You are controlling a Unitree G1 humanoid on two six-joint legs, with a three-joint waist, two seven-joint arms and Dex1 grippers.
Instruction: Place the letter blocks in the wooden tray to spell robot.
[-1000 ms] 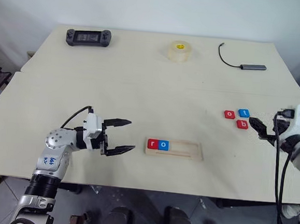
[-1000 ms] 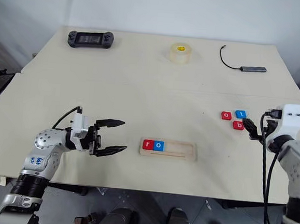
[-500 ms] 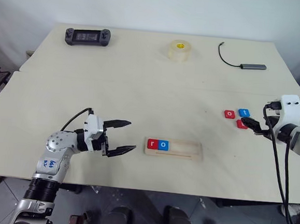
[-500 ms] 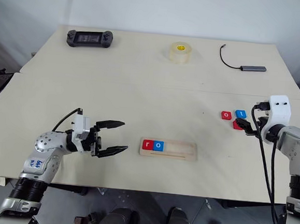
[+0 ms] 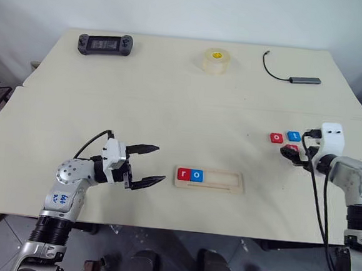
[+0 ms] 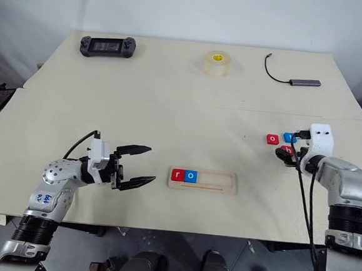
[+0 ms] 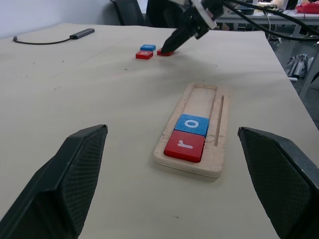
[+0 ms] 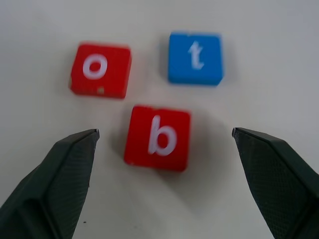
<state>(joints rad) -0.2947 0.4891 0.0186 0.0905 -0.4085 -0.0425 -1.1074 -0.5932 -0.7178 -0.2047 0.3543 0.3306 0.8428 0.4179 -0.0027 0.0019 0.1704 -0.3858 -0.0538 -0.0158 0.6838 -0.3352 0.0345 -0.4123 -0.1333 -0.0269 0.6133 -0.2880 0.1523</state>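
Observation:
The wooden tray (image 5: pixel 227 180) lies near the table's front, with a red r block (image 5: pixel 183 173) and a blue o block (image 5: pixel 197 174) at its left end. My left gripper (image 5: pixel 160 164) hovers open just left of the tray, holding nothing. Three loose letter blocks lie at the right: a red o (image 8: pixel 100 69), a blue t (image 8: pixel 195 58) and a red b (image 8: pixel 157 137). My right gripper (image 5: pixel 287 152) is open and tilted down over the red b, with one finger on each side of it. It is not touching the block.
A black handheld controller (image 5: pixel 106 43) sits at the back left. A tape roll (image 5: pixel 216 60) stands at the back middle, and a black cable with a grey hub (image 5: pixel 306 80) lies at the back right. The table's right edge is close behind my right arm.
My right gripper has moved down and to the left, from beside the loose blocks to over the red b. The left gripper and all the blocks have stayed put.

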